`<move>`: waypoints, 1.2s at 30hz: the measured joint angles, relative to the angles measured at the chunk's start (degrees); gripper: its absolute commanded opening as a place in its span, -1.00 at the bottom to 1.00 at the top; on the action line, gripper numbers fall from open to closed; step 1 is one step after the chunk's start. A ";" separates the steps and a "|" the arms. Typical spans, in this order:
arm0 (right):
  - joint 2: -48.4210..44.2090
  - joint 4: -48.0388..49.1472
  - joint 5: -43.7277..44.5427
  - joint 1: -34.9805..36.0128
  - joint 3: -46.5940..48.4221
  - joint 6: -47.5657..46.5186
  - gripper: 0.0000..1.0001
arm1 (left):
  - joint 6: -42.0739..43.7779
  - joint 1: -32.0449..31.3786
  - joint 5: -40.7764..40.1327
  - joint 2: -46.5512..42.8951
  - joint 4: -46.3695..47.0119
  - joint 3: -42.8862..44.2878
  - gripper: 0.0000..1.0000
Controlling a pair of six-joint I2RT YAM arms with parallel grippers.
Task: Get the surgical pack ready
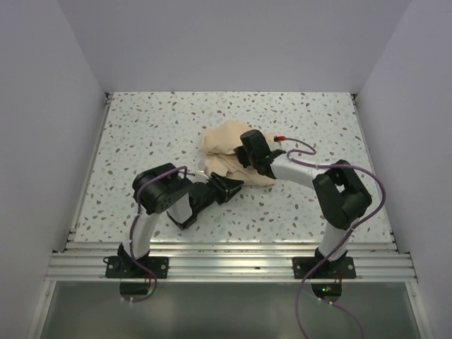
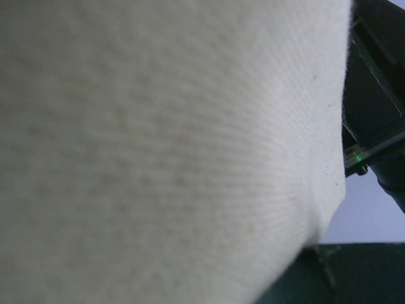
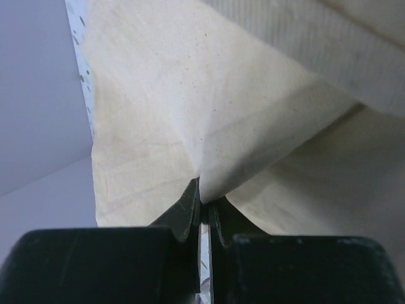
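The surgical pack shows only as its tan wrap sheet point(image 1: 220, 147), bunched into a heap at the middle of the speckled table; whatever lies under it is hidden. My right gripper point(image 1: 246, 154) rests on the heap's right side. In the right wrist view its fingertips point(image 3: 204, 197) are shut on a raised fold of the wrap sheet point(image 3: 190, 95). My left gripper point(image 1: 234, 186) lies low at the heap's near edge, pointing right. The wrap sheet point(image 2: 158, 139) fills the left wrist view and hides the left jaws.
The speckled table point(image 1: 141, 134) is walled by white panels on the left, right and far sides. An aluminium rail point(image 1: 226, 265) runs along the near edge. The right arm's purple cable point(image 1: 300, 147) loops just right of the heap. The right arm's dark body point(image 2: 376, 95) sits close by the left wrist camera.
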 measured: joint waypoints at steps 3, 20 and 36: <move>0.00 -0.09 -0.04 -0.42 1.29 -0.79 -1.00 | -1.01 -0.39 -2.93 1.49 -0.94 3.28 -0.09; -3.45 -4.00 0.02 -0.92 1.11 -1.81 -1.00 | -2.91 -0.02 -7.82 5.42 -4.15 12.35 -0.09; -8.81 -5.03 -0.15 -1.18 -5.05 -0.20 -1.00 | -1.70 0.90 -7.19 5.42 -11.04 17.42 -0.08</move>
